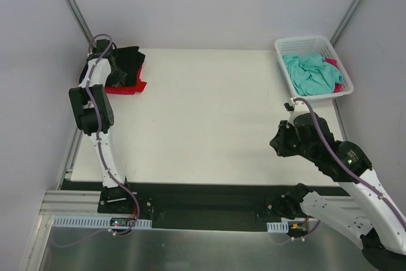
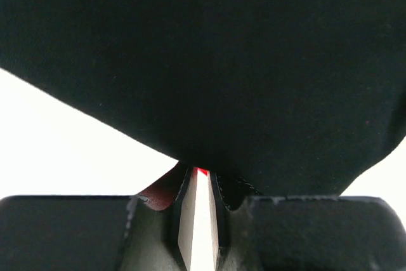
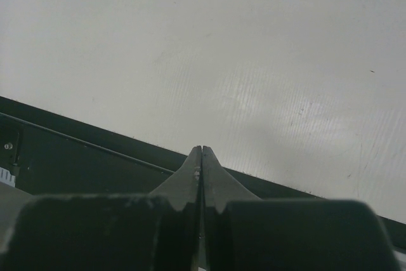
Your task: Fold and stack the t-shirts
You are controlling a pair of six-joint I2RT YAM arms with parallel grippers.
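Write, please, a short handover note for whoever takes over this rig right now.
Left gripper: nearly closed at the black t-shirt's edge; whether it grips cloth cannot be told.
Right gripper: shut, empty, over the table's near right side.
Things: the black t-shirt lies on a red t-shirt at the far left corner. A teal t-shirt and a reddish garment lie crumpled in the white mesh basket, far right.
Done: two shirts piled.
Left: fold and stack the basket's two.

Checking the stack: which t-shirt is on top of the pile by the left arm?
The black t-shirt, lying over the red one; the teal one is in the white basket.
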